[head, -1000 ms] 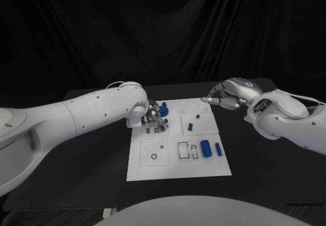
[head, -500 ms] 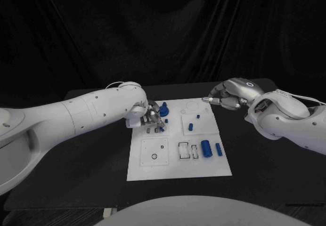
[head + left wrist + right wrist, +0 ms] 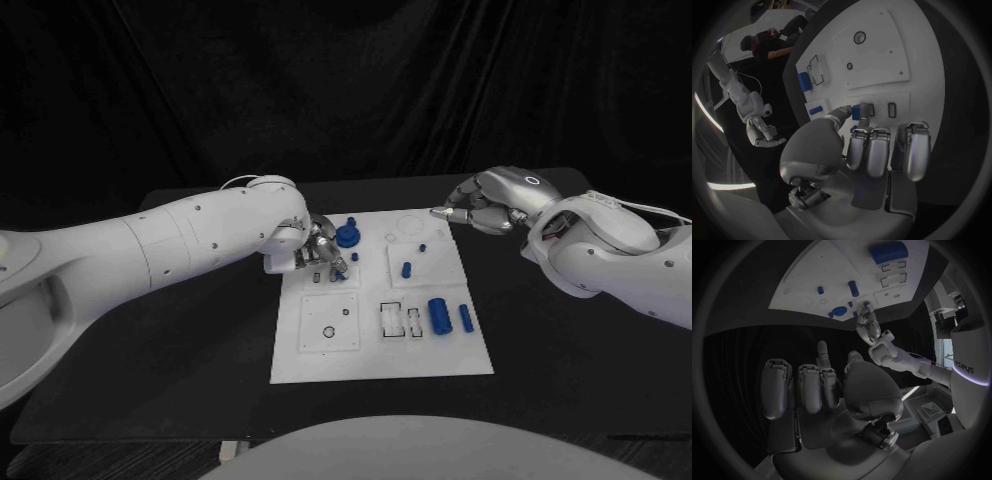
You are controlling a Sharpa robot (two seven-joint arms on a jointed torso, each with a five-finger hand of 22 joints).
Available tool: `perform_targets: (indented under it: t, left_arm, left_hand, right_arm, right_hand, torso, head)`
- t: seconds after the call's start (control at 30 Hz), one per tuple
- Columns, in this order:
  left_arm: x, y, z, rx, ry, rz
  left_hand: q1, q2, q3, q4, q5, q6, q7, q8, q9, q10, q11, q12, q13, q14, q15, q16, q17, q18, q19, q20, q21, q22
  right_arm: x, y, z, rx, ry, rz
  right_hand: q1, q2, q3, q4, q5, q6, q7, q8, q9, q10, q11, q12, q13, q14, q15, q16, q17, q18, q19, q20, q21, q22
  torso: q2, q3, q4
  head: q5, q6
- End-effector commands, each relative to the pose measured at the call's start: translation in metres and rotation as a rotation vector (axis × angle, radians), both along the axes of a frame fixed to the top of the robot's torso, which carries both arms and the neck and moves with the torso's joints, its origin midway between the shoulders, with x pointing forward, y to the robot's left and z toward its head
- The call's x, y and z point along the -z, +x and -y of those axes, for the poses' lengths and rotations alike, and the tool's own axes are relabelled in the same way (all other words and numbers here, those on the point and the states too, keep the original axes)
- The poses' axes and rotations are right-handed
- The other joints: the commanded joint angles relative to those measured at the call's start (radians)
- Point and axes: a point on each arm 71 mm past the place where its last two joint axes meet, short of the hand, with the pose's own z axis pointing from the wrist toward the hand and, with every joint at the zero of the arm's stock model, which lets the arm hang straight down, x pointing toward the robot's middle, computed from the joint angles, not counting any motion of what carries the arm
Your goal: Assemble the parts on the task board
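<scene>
We see the left hand (image 3: 320, 250) lowered over the far left part of the task board (image 3: 433, 355), its fingers (image 3: 869, 150) pointing down at the plate; in the left wrist view its thumb and a fingertip pinch a small blue part (image 3: 857, 112) just above the board, beside two small rectangular slots (image 3: 881, 109); the other fingers lie side by side, bent toward the surface.

The right hand (image 3: 483, 212) hovers off the board's far right corner, above the black table (image 3: 577, 340); its fingers are curled inward and we see nothing in them; the right wrist view shows them (image 3: 801, 385) folded toward the palm with the board well apart from them.

Outward from the left hand, a larger round blue part (image 3: 349, 235) stands on the board just beside the fingers; nearer the middle of the far half a short blue cylinder (image 3: 407, 268) lies on a raised square, with a tiny blue peg (image 3: 421, 246) a little farther off; in the near right part a wide blue cylinder (image 3: 437, 316) and a slimmer blue one (image 3: 464, 318) lie side by side, next to black-outlined rectangular recesses (image 3: 391, 318); the near left square (image 3: 327, 322) carries a small dark ring (image 3: 329, 332).
</scene>
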Motion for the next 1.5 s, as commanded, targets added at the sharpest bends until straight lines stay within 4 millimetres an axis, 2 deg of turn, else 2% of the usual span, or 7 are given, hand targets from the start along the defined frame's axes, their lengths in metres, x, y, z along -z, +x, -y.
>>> perform_targets:
  t: [0.03,0.37,0.73,1.5]
  left_arm:
    - [-0.001,-0.001,0.000,-0.006,-0.029,0.017]
    - [-0.002,-0.006,-0.013,-0.040,-0.014,0.028]
    - [-0.003,-0.008,-0.023,-0.082,0.005,0.045]
    - [-0.001,-0.008,-0.024,-0.090,0.024,0.037]
  left_hand:
    - [-0.013,-0.003,0.061,-0.053,0.007,0.013,-0.009,-0.001,0.004,0.104,-0.009,0.004,0.263,0.104,-0.010,0.003,0.263,0.005,0.006,-0.002,-0.003,0.180]
    - [-0.050,-0.013,0.086,-0.046,-0.010,0.026,-0.012,-0.003,0.013,0.104,-0.012,0.004,0.263,0.104,-0.013,0.003,0.263,0.004,0.012,-0.004,-0.001,0.184]
    - [-0.071,-0.015,0.097,-0.038,-0.009,0.031,-0.013,-0.007,0.015,0.104,-0.014,0.004,0.263,0.104,-0.016,0.003,0.263,0.003,0.018,-0.006,0.001,0.187]
    - [-0.085,-0.015,0.107,-0.033,-0.013,0.032,-0.014,-0.013,0.016,0.104,-0.016,0.004,0.263,0.104,-0.018,0.003,0.263,0.004,0.016,-0.009,-0.002,0.185]
  right_arm:
    - [0.002,0.000,0.001,0.010,-0.008,-0.014]
    - [0.003,0.000,0.002,0.015,-0.013,-0.027]
    - [0.005,0.001,0.003,0.021,-0.020,-0.039]
    - [0.007,0.000,0.001,0.022,-0.022,-0.047]
  right_hand:
    - [0.005,0.005,-0.003,-0.002,-0.005,0.005,0.000,0.006,0.002,0.105,0.010,0.004,0.263,0.068,0.009,-0.005,0.035,-0.007,0.048,0.006,-0.004,0.210]
    - [0.010,0.012,-0.002,-0.001,-0.007,0.008,0.000,0.006,0.003,0.105,0.012,0.004,0.263,0.067,0.010,-0.007,0.030,-0.006,0.046,0.007,-0.007,0.209]
    - [0.019,0.019,0.001,-0.002,-0.007,0.009,0.000,0.005,0.003,0.105,0.013,0.004,0.263,0.065,0.011,-0.010,0.022,-0.005,0.045,0.008,-0.011,0.207]
    - [0.027,0.022,0.002,-0.002,-0.007,0.011,0.001,0.004,0.004,0.105,0.015,0.004,0.263,0.062,0.012,-0.015,0.008,-0.003,0.041,0.009,-0.019,0.204]
  torso:
    - [0.000,0.0000,0.0000]
    - [0.000,0.0001,-0.0004]
    - [-0.001,0.0007,-0.0006]
    - [0.001,-0.0005,-0.0011]
  head:
    - [0.001,0.000]
    - [0.006,0.000]
    - [0.009,0.000]
    - [0.009,0.000]
